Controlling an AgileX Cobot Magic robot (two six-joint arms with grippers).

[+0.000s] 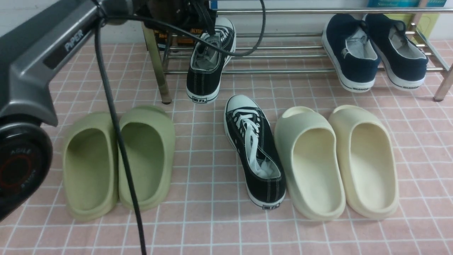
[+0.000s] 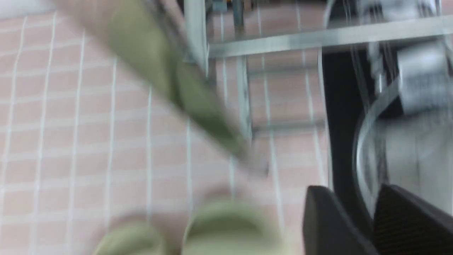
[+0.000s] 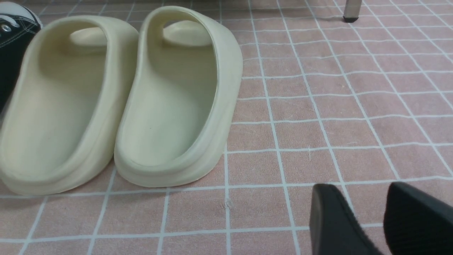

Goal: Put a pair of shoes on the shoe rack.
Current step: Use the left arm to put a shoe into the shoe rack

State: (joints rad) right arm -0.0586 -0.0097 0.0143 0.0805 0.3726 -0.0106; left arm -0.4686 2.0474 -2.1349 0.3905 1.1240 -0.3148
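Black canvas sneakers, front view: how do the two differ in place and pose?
Place: one black canvas white-soled sneaker lies on the shiny chrome bar rack; the other sneaker is on the pink tiled floor.
Pose: the rack sneaker tilts, its heel overhanging the front bar; the floor sneaker sits flat on its sole.
Shared: both toes point towards the rack, and both have white toe caps and stitching.

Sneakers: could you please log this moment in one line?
first sneaker on rack; second sneaker on floor; left gripper open; right gripper open
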